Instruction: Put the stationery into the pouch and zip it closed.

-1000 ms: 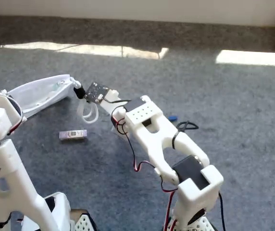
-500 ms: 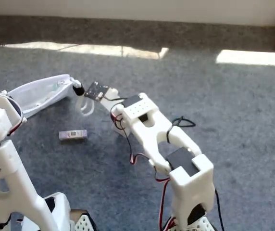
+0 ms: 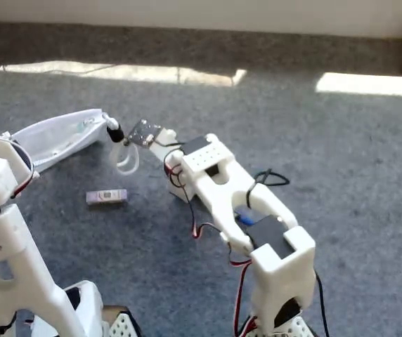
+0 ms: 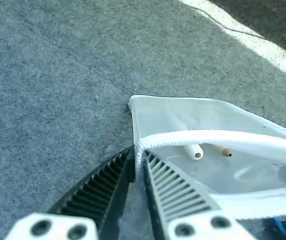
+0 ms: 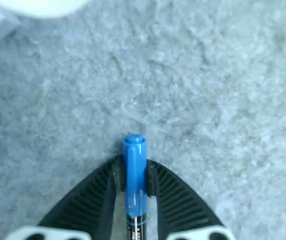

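Observation:
A white mesh pouch lies on the grey carpet at the far left, its mouth facing up. My left gripper is shut on the pouch's rim, and two pen tips show inside. My right gripper is shut on a blue marker whose cap sticks out past the fingertips over the carpet. From above, the right gripper sits just at the pouch's right end. A small flat eraser-like piece lies on the carpet below the pouch.
The left arm's white body fills the near left corner. The right arm stretches diagonally from the near centre. A sunlit strip and a pale wall run along the far side. Open carpet lies to the right.
The right arm has folded lower and its wrist has edged slightly toward the pouch's mouth with the marker. The pouch, the eraser-like piece and the left arm have stayed put.

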### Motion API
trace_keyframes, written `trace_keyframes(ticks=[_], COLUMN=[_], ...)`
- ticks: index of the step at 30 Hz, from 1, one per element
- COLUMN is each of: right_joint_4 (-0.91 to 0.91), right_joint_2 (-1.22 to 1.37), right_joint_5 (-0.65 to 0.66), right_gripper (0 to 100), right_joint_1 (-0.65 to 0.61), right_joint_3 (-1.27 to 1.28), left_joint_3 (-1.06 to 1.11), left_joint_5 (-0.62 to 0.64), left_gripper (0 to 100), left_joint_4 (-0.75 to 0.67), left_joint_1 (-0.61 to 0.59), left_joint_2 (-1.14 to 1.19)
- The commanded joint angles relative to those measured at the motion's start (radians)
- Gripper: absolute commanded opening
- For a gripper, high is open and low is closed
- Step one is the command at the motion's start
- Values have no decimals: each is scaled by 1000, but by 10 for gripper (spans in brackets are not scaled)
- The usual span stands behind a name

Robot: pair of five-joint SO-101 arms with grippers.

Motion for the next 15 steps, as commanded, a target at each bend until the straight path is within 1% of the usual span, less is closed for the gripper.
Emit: trace_keyframes(ticks=[1,4,7,15], right_joint_4=[45,51,51,45], right_joint_2=[-166,-245,-297,-406], right_joint_5=[3,-9,-114,-299], right_gripper=[5,5,5,5], right_joint_1=[18,18,22,84], right_joint_3=[-28,-24,-24,-33], left_joint_3=[-2,-8,-8,-76], left_joint_5=[-5,-5,-5,-3], left_gripper=[7,7,7,7], left_joint_4=[-9,-9,-9,0], left_joint_1=[-13,13,65,179], left_joint_2=[-4,-4,-4,-4])
